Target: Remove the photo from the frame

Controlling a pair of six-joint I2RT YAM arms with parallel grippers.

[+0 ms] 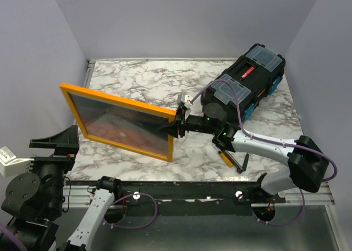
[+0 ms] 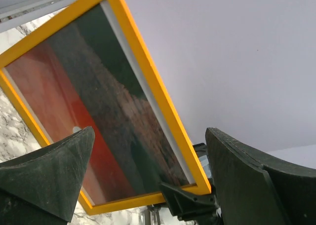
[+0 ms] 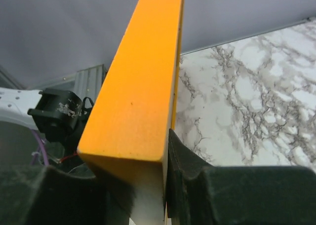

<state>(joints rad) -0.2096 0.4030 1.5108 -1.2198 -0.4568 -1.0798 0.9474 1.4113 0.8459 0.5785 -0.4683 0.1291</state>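
The orange frame (image 1: pixel 118 101) is held up off the marble table (image 1: pixel 148 77), tilted, with the sunset photo (image 1: pixel 124 127) still inside it. My right gripper (image 1: pixel 175 127) is shut on the frame's right edge. In the right wrist view the orange edge (image 3: pixel 143 87) stands clamped between the black pads of that gripper (image 3: pixel 148 195). My left gripper (image 1: pixel 58 143) hangs open at the frame's lower left, touching nothing. From the left wrist the frame (image 2: pixel 148 72) and photo (image 2: pixel 98 111) fill the view beyond the wide-apart fingers (image 2: pixel 54 170), and the right gripper (image 2: pixel 190 203) grips the frame's corner.
A black toolbox (image 1: pixel 245 86) with a red label lies at the back right, close behind the right arm. A small orange and black item (image 1: pixel 228 158) lies on the table near the front edge. Grey walls enclose the table.
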